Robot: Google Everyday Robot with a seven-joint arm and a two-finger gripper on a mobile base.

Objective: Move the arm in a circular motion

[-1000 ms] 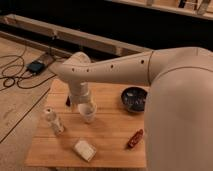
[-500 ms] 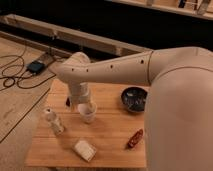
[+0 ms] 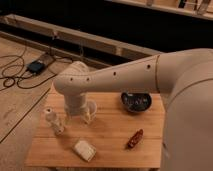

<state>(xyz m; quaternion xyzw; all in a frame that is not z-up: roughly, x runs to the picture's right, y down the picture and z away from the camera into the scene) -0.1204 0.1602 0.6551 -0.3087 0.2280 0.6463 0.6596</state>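
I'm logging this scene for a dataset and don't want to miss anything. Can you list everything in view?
table: one, light wood, centre of view
bowl: one, dark, back right of the table
packet: one, red-brown, front right of the table
block: one, pale cream, front of the table
bottle: one, white, left side of the table
cup: one, white, back left, partly hidden by the hand
cables: several, dark, on the floor at left
box: one, dark, on the floor among the cables
arm: one, cream-white, reaching from the right across the table
hand: one, cream-white, hanging over the table's back left, next to the cup
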